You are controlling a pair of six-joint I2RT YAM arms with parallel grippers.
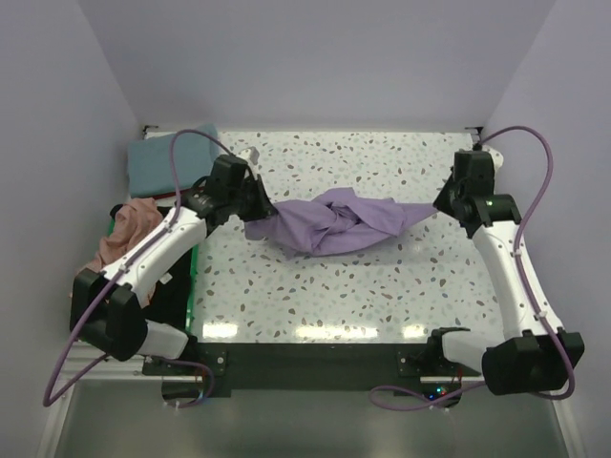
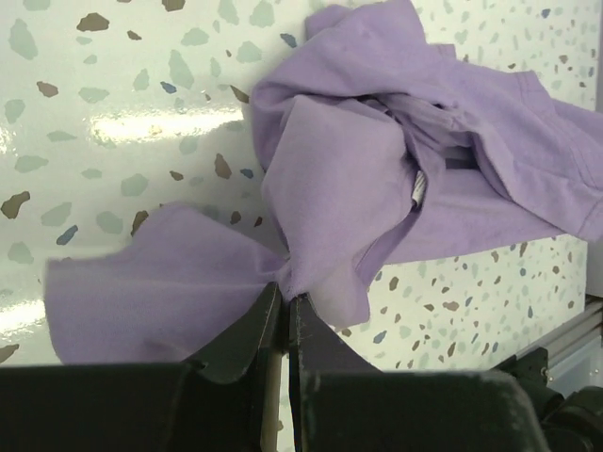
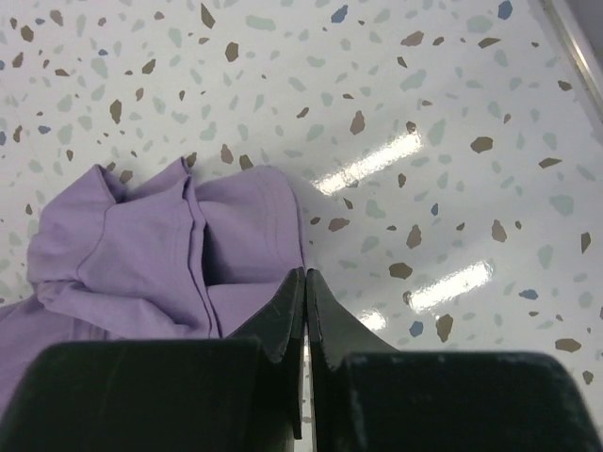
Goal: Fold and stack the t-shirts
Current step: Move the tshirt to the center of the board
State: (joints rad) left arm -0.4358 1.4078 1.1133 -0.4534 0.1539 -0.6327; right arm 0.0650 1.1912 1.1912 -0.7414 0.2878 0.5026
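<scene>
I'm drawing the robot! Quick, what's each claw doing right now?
Left gripper: closed, pinching the lavender t-shirt.
Right gripper: closed at the shirt's edge; whether it holds cloth cannot be told.

The table top (image 1: 382, 286) is white and glossy, flecked all over with brown, grey-green and blue chips. Overhead light leaves bright streaks on it near the front edge. A green plastic bin (image 1: 195, 286) stands close against the table's left side, dark within. A black plate (image 1: 315, 367) runs along the near edge. A pale metal rail (image 2: 570, 325) borders the table, and plain white walls (image 1: 315, 57) close in on three sides.
</scene>
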